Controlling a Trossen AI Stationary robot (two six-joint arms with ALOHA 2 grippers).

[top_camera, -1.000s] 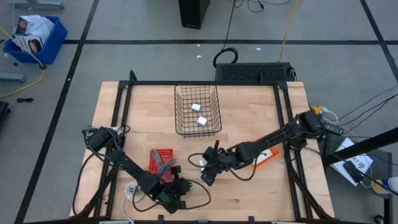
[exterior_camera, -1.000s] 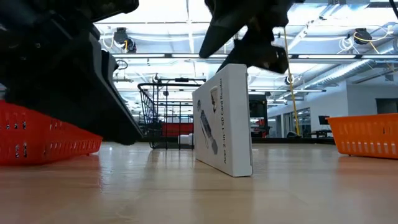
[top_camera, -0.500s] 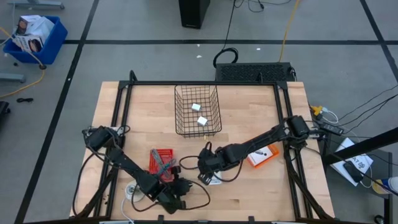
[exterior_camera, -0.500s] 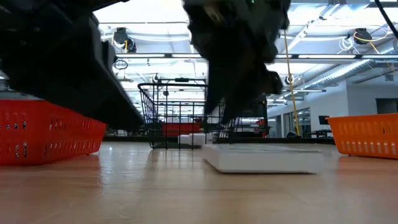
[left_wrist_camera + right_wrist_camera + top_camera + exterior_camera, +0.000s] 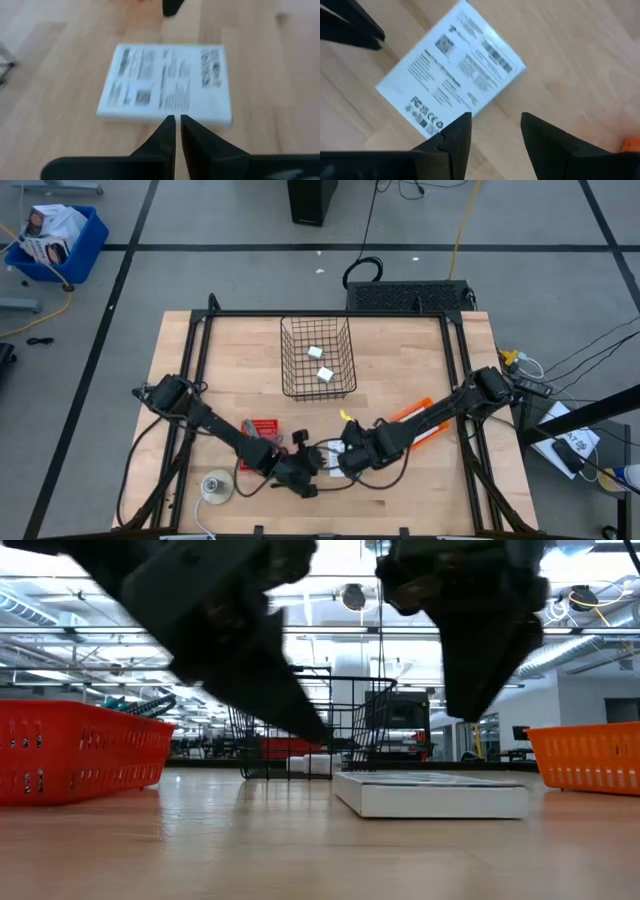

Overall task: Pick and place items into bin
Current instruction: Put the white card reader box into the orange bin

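Observation:
A white printed box [image 5: 330, 460] lies flat on the table between my two grippers, also in the low view [image 5: 430, 793] and in both wrist views [image 5: 165, 82] [image 5: 452, 65]. My left gripper [image 5: 310, 475] [image 5: 175, 122] is shut, with its tips at the box's near-left side and above table height [image 5: 318, 730]. My right gripper [image 5: 347, 457] [image 5: 492, 125] is open and hovers over the box [image 5: 470, 690]. Two white cubes [image 5: 316, 352] [image 5: 324, 374] rest on the floor of the wire basket [image 5: 292, 360].
My left arm partly covers a red basket [image 5: 262, 426] [image 5: 70, 750], above whose rim grey and teal tools [image 5: 135, 705] show. An orange basket [image 5: 428, 428] [image 5: 590, 755] sits to the right. A round grey disc [image 5: 215, 485] lies near the table's near-left edge.
The white box stood upright under my right gripper a second ago; it tipped over and now lies flat. My right gripper came down and slightly right of it. My left arm swung from the near edge toward the right, up to the box, uncovering the grey disc.

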